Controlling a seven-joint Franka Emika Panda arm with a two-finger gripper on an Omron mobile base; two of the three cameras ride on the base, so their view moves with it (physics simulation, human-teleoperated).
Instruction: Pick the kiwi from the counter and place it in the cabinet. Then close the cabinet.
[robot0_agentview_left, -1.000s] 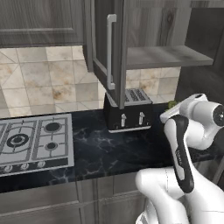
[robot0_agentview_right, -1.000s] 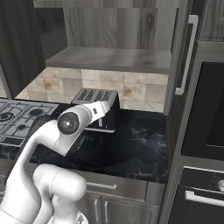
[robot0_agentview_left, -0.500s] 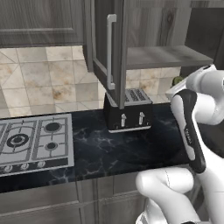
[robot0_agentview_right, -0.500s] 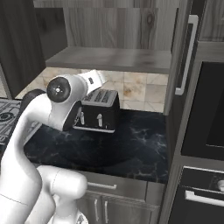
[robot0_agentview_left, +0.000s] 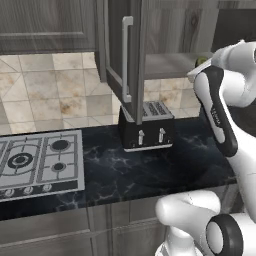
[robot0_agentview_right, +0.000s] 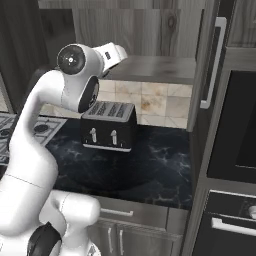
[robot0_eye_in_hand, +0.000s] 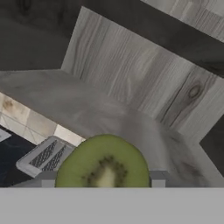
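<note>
Green kiwi (robot0_eye_in_hand: 103, 165) sat gripped between the gripper (robot0_eye_in_hand: 103, 180) fingers. Over the last second I had raised it from counter (robot0_agentview_left: 150, 175) height to the open cabinet (robot0_agentview_right: 150, 70) shelf edge; next comes reaching in and releasing.

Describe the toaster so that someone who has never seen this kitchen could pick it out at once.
Start at the black marble-look counter with thin white veins, then look right of the silver gas hob, below the open wall cabinet. The toaster stands there against the tiled wall. It is a black box with slots on top and two small silver levers on its front, the only appliance standing on the worktop.
</note>
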